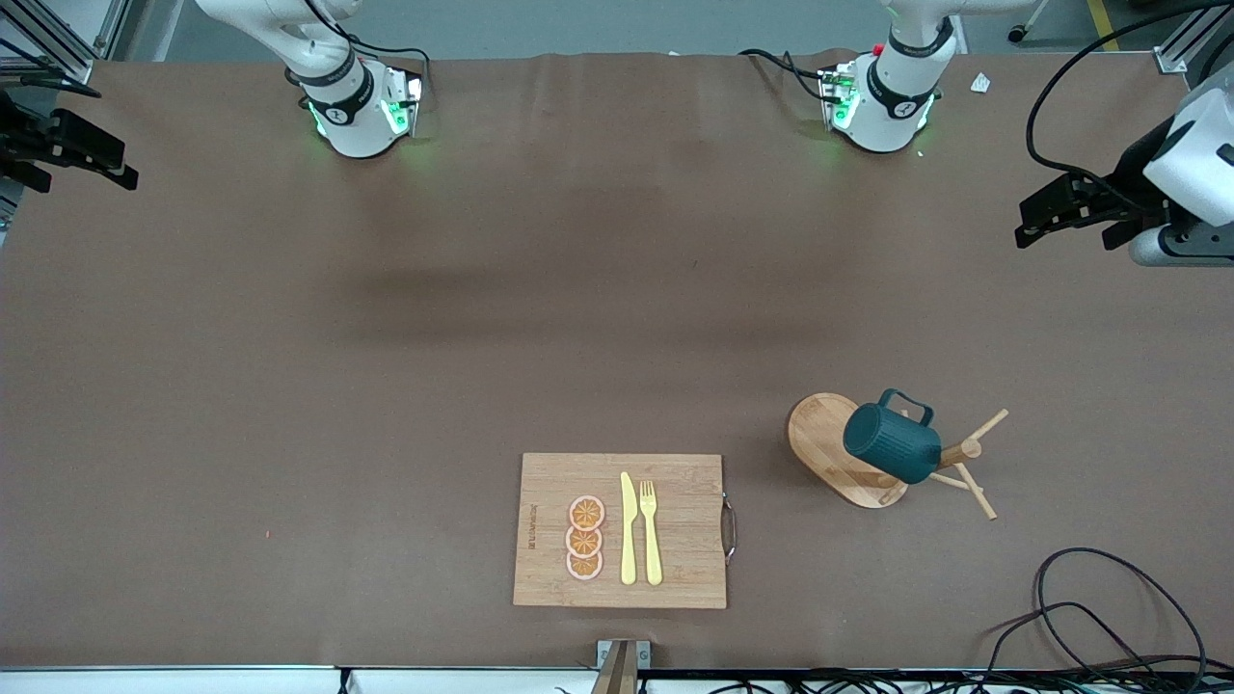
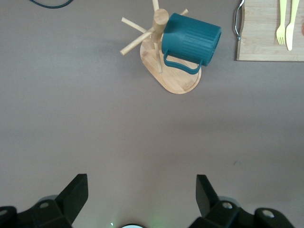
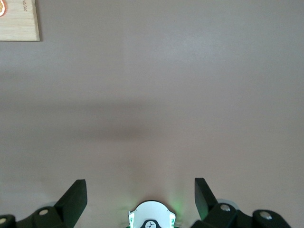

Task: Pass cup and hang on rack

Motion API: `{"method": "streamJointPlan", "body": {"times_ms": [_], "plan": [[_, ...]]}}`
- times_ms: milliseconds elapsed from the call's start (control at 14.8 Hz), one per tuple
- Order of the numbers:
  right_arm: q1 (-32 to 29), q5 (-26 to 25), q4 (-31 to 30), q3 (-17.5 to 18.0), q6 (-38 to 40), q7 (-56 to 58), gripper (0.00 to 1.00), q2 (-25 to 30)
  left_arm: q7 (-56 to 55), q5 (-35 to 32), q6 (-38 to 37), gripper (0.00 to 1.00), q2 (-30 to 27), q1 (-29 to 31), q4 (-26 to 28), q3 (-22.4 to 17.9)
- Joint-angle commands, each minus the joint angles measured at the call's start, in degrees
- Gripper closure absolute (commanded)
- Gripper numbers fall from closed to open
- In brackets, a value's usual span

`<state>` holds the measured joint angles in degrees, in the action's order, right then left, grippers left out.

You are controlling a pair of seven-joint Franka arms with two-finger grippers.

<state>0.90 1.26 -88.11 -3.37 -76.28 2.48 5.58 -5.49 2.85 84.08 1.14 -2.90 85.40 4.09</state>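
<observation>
A broad table (image 1: 386, 386) covered in plain brown material carries only a few items, all toward the front camera's side. The rack (image 1: 834, 453), a light wooden mug tree on an oval base, stands toward the left arm's end of the table. A rectangular bamboo cutting board (image 1: 684, 501) with a metal handle at one short end lies flat near the table's front edge, toward the right arm's end from the rack and well apart from it. Both robot bases (image 1: 357, 120) are mounted along the edge farthest from the front camera, and black cables (image 1: 1109, 617) trail across the corner nearest that camera at the left arm's end.
</observation>
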Motion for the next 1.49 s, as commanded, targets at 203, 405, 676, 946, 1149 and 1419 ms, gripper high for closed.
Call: {"method": "streamJointPlan", "body": {"times_ms": [203, 405, 676, 946, 1149, 1419], "plan": [[0.24, -0.12, -0.66, 0.03, 0.17, -0.20, 0.00, 0.66, -0.41, -3.47, 0.03, 0.00, -1.23, -0.36, 0.83, 0.39], [0.24, -0.12, -0.66, 0.03, 0.17, -0.11, 0.00, 0.66, 0.30, -4.78, 2.30, 0.00, -0.79, -0.09, 0.30, 2.05], [0.24, -0.12, -0.66, 0.03, 0.17, -0.20, 0.00, 0.66, 0.39, -4.26, 3.99, 0.00, 3.85, 0.09, -4.69, 1.71], [0.24, -0.12, -0.66, 0.03, 0.17, -0.20, 0.00, 0.66, 0.74, -2.24, 3.20, 0.00, 3.61, 1.31, -4.63, 0.56], [0.24, -0.12, -0.66, 0.03, 0.17, -0.20, 0.00, 0.66, 0.74, -2.41, 2.41, 0.00, 3.87, 1.41, -4.80, 0.57], [0.24, -0.12, -0.83, 0.03, 0.17, -0.20, 0.00, 0.66, 0.57, -2.41, 2.93, 0.00, 3.96, 0.97, -4.89, 0.57]]}}
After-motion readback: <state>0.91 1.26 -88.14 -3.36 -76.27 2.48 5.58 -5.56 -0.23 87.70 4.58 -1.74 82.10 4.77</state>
